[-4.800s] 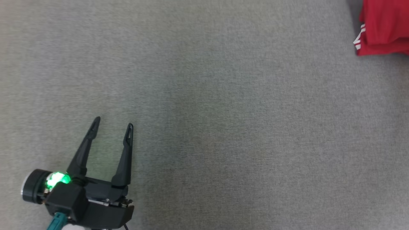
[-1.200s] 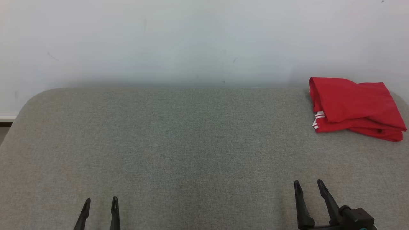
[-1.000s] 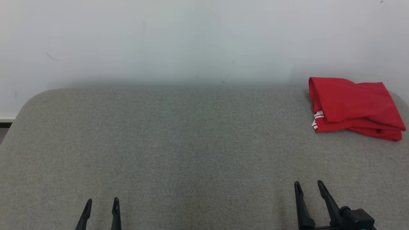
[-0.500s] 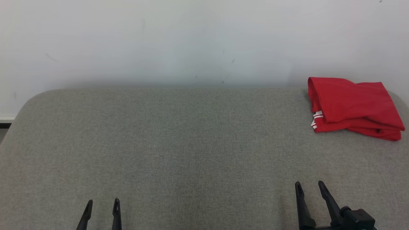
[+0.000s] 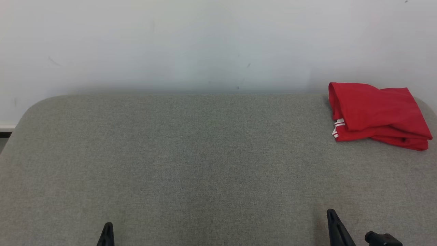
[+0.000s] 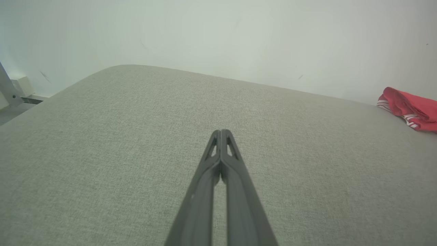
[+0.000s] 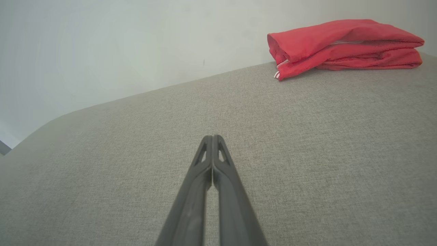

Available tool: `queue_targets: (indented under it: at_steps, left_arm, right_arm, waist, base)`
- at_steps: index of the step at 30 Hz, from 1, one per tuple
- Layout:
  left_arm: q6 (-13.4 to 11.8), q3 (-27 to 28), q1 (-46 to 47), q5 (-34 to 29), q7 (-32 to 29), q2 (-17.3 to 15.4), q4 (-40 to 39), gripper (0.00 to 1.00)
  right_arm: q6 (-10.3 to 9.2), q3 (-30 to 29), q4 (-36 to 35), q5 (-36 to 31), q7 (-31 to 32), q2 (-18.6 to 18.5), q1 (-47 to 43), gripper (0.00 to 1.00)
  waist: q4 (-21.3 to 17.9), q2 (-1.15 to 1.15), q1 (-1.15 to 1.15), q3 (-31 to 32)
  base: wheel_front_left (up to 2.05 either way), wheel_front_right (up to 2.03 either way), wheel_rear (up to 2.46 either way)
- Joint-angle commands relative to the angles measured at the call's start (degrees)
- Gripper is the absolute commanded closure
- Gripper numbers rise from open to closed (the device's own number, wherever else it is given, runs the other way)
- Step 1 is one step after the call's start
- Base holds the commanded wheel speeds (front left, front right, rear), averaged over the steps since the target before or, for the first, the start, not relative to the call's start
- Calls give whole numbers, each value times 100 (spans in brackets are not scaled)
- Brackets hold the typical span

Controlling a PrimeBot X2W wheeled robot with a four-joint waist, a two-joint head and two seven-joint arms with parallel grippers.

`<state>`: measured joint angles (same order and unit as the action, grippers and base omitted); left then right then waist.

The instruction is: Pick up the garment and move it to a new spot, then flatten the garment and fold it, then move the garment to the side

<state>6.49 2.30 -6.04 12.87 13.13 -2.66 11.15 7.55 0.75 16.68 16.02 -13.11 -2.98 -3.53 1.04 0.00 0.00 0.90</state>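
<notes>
Grey woven upholstery is covering the wide padded surface (image 5: 205,153), which is meeting a plain pale wall (image 5: 205,41) along its far edge. Near the left corner of the near edge, the left gripper (image 6: 221,133) is pointing out across the fabric with its two dark fingers pressed tip to tip, gripping nothing. Further right along that same edge, the right gripper (image 7: 212,137) is sitting the same way, closed on itself and empty. Beyond it, at the far right corner, the garment (image 5: 375,112) is lying folded into a thick red bundle, well apart from both grippers, with thin white stripes peeking out at its left end. Judging by the neat stack off to one side, the task is looking close to finished. The cloth is appearing light, soft and floppy, probably a smooth sports fabric, so its layers are likely to be sliding over one another under a shallow pinch. Any further hold is best taken deep on the rounded fold at the left end, through every layer, or at both ends of the near hem.
</notes>
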Motion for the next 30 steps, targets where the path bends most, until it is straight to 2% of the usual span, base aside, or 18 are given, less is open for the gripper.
queue_targets:
  at_steps: [1, 16, 30]
  left_arm:
    - [-5, 45, 20, 266, -40, -15, -129, 100]
    - [18, 168, -29, 1868, -365, -18, -344, 100]
    - [37, 274, -49, 3040, -617, -20, -482, 100]
  right_arm:
    - [-1, 11, -112, 277, 37, -30, 123, 100]
    - [-2, 35, -196, 1842, 400, -83, 271, 100]
    - [-3, 36, -264, 2984, 680, -107, 370, 100]
  waist:
    - [-1, 0, 0, -1]
    - [-14, 0, 0, -14]
    - [-26, 0, 0, -25]
  base:
    - [0, 0, 0]
    - [0, 0, 0]
    - [0, 0, 0]
